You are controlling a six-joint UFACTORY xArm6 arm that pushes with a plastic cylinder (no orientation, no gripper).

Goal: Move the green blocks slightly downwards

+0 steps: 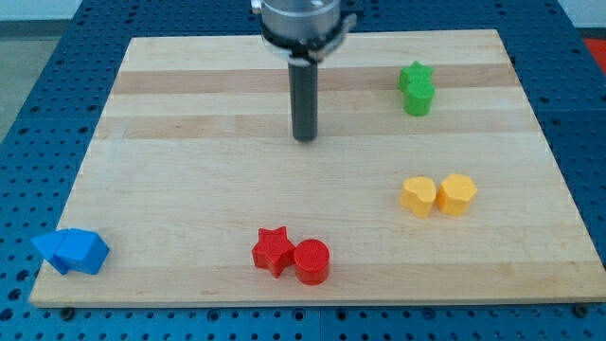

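Two green blocks sit touching at the view's upper right: a green star [414, 75] with a green round block [418, 98] just below it. My tip [305, 138] is on the board near the top middle, well to the left of the green blocks and slightly lower than them. It touches no block.
The wooden board [189, 170] holds a yellow heart [418, 196] and a yellow hexagon [456, 194] at the right, a red star [273, 250] and a red cylinder [311, 261] at the bottom middle, and two blue blocks [72, 251] at the bottom left corner.
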